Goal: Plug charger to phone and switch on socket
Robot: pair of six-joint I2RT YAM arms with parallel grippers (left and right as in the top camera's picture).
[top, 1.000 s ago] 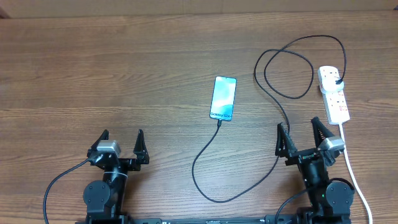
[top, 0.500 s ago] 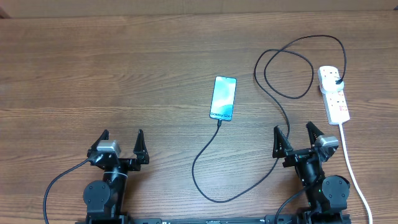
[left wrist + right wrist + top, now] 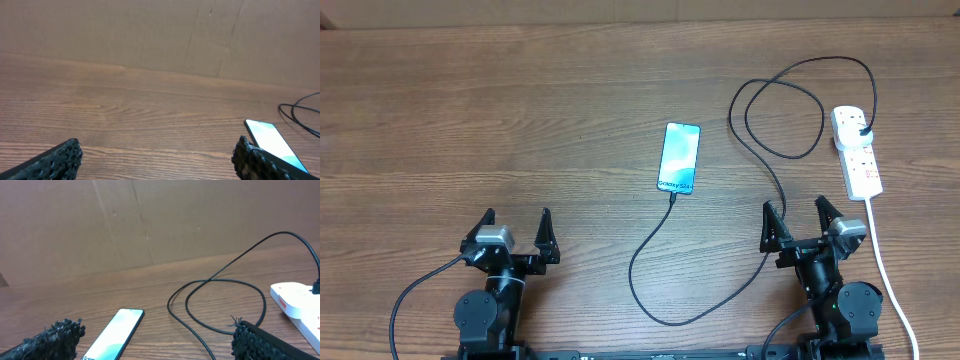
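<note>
the phone (image 3: 679, 158) lies flat on the wooden bench (image 3: 470, 100), screen lit. the charger (image 3: 631, 268) cable meets the phone's near end and loops toward the robot. it then climbs past the phone's right side in loose coils to its black plug (image 3: 863, 128), seated in the far end of the socket (image 3: 857, 152), well right of the phone. the left gripper (image 3: 516, 218) sits near-left of the phone and the right gripper (image 3: 796, 208) near-right. both have jaws released wide, grasping nothing.

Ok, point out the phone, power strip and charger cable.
phone (image 3: 679, 157), overhead view, middle of the screen.
power strip (image 3: 863, 170), overhead view, white body below the plug.
charger cable (image 3: 631, 272), overhead view, bend below the phone.
</note>
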